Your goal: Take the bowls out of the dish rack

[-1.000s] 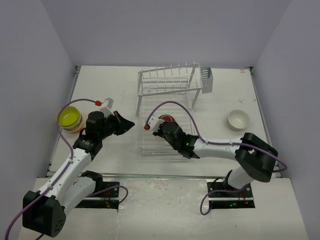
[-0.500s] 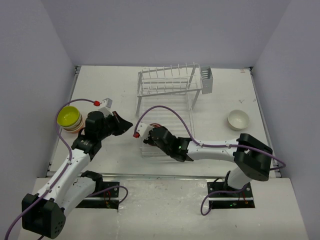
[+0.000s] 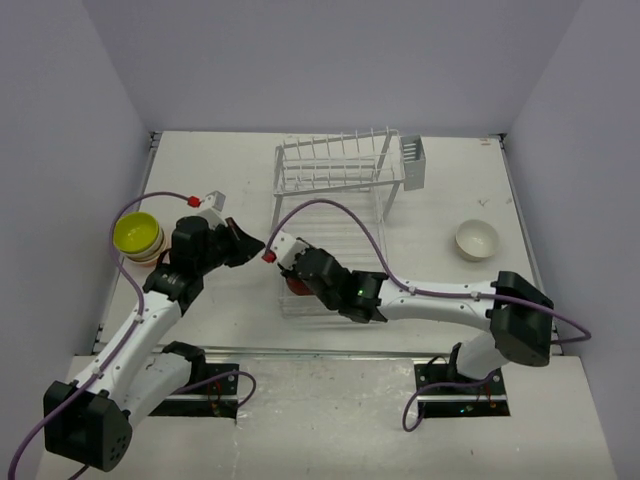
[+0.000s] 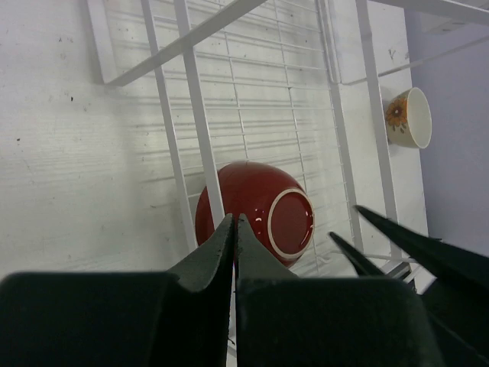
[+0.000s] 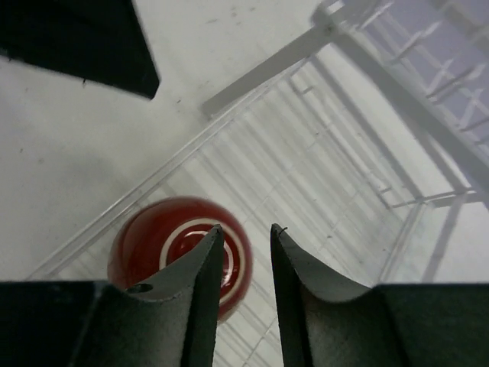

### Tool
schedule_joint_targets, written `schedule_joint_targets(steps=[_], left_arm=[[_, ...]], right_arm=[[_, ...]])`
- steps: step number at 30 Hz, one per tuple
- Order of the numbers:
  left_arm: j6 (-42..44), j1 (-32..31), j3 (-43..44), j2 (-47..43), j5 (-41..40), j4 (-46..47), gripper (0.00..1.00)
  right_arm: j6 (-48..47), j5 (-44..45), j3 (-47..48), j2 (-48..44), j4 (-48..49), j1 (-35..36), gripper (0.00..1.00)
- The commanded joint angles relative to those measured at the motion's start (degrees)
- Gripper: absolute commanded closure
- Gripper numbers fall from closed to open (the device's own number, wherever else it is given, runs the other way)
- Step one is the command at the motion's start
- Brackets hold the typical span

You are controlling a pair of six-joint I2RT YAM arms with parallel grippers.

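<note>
Left tool (image 4: 234, 229) clenched; right tool (image 5: 246, 229), parted and empty above the inverted dark-red round bowl (image 5: 145, 252) at lower left, has just let it go.

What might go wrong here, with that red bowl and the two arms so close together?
The red bowl lies upside down against the side rail of the rack, so a nudge might roll it off. The right fingers are only slightly apart over its edge and may slip on the round back. The left fingers are shut close by, so the two arms could bump into each other.
</note>
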Motion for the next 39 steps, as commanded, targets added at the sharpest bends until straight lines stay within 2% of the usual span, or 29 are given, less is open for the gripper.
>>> schedule_joint_targets(steps=[1,2,3,4,5,6,7,10,12,13,15,16,18,19,21,24,25,29,30,32,33,38,39], left_arm=[[2.6,0.3,4.8,2.5,-0.1,0.9,1.00],[2.7,0.3,6.0,3.0,0.0,1.0,1.00],[2.8,0.3,6.4,3.4,0.2,1.6,1.00],[2.7,0.3,7.1,4.4,1.7,1.7,1.00],[2.9,0.3,8.9,4.9,2.5,1.5,1.00],[3.3,0.3,9.9,5.3,2.9,0.8,1.00],[4.0,0.3,12.0,5.7,3.3,-0.9,0.98],[1.8,0.3,14.0,6.0,5.1,-2.3,0.92],[-0.1,0.0,16.9,6.8,5.7,-3.7,0.92],[-3.0,-0.1,17.8,7.4,6.2,-5.3,0.91],[-3.7,-0.6,22.9,10.0,7.6,-10.2,0.79],[-3.7,-1.0,24.4,10.9,7.7,-11.9,0.70],[-3.6,-1.6,27.3,12.4,8.4,-14.3,0.65],[-4.0,-1.8,27.5,12.4,8.6,-14.2,0.59],[-4.0,-2.5,27.3,12.6,9.1,-14.3,0.54],[-4.8,-3.0,27.0,12.3,9.8,-15.9,0.51],[-5.2,-3.3,26.5,11.8,9.7,-16.1,0.54],[-6.4,-4.2,20.0,9.6,8.6,-17.0,0.70],[-6.4,-4.3,19.1,8.9,8.4,-17.5,0.76],[-6.5,-4.4,16.6,8.7,8.4,-17.5,0.96],[-6.5,-4.6,15.8,8.7,8.4,-17.9,1.00],[-6.8,-7.1,15.0,10.0,7.0,-18.7,1.00],[-7.7,-9.4,14.7,10.7,5.2,-18.8,1.00]], right_arm=[[5.3,10.9,7.8,-6.6,-5.9,0.4,0.66],[5.8,13.2,9.8,-8.6,-7.3,0.4,0.66],[7.7,14.6,10.8,-9.9,-8.8,0.3,0.60],[12.4,15.3,11.6,-11.0,-13.8,0.0,0.29],[17.1,16.0,14.5,-12.1,-18.2,-0.2,0.13],[21.6,16.4,16.5,-14.1,-22.9,-0.9,0.01],[30.7,11.8,20.1,-15.1,-33.5,-2.1,0.01],[45.4,1.2,24.2,-19.2,-48.5,-4.8,0.01],[47.3,-10.2,25.4,-20.7,-51.6,-7.6,0.01],[50.6,-12.1,27.1,-20.2,-58.2,-8.4,0.01],[51.2,-19.5,32.2,-19.2,-64.4,-10.0,0.01],[50.6,-21.3,32.9,-18.6,-65.2,-9.9,0.01],[50.0,-25.4,31.3,-18.5,-64.5,-10.0,0.01],[50.5,-26.3,27.0,-19.6,-62.9,-10.0,0.01],[50.0,-30.2,20.6,-21.9,-54.4,-10.0,0.02],[52.6,-31.3,13.5,-24.9,-49.6,-12.0,0.02],[53.4,-36.2,11.8,-25.3,-48.3,-13.5,0.02],[53.5,-43.6,2.9,-26.0,-42.7,-21.4,0.04],[53.2,-44.5,2.0,-26.0,-40.5,-22.3,0.04],[51.3,-46.1,1.5,-25.3,-39.7,-24.0,0.05],[50.5,-47.5,1.6,-24.4,-38.7,-24.7,0.05],[51.1,-51.8,1.6,-20.4,-35.7,-25.7,0.05],[52.5,-53.2,1.4,-18.9,-33.6,-26.3,0.05]])
